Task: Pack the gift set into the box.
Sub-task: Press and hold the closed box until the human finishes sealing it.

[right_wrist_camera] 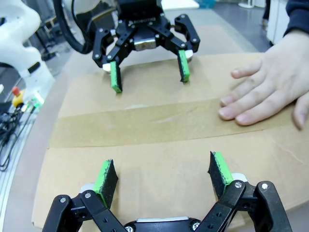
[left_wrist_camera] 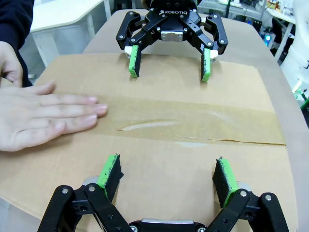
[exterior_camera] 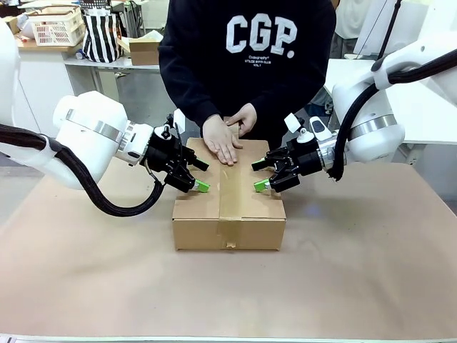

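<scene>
i see the box (exterior_camera: 228, 207) at frame centre on the table (exterior_camera: 371, 271), flaps closed, tape along the seam. left gripper (exterior_camera: 198, 177) and right gripper (exterior_camera: 258, 176) both spread wide, empty, facing across its top. person's hand (exterior_camera: 221, 141) lies flat on the far end.

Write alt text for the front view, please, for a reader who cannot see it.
A closed, taped brown box sits on the table. The open left gripper and open right gripper hover over its sides, while a person's hand presses its far end.
</scene>
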Controlling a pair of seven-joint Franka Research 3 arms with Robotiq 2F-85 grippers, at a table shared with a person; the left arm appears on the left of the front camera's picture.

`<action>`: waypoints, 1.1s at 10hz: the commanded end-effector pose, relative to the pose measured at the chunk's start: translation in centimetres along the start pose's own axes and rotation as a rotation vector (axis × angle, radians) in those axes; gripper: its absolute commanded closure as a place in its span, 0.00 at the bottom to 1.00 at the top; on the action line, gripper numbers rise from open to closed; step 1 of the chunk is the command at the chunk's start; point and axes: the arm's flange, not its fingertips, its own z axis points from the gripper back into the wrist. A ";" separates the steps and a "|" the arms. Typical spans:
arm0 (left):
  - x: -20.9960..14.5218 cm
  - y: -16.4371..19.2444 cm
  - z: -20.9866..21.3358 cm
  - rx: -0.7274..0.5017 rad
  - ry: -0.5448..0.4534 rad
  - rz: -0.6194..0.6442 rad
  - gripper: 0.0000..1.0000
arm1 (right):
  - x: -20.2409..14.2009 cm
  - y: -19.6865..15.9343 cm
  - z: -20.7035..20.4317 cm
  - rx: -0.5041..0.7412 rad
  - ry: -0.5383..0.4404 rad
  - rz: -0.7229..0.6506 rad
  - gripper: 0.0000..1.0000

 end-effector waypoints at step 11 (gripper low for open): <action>-0.2 -0.1 -0.1 -0.003 0.004 -0.001 0.00 | -0.3 0.1 -0.2 -0.004 0.011 -0.004 0.00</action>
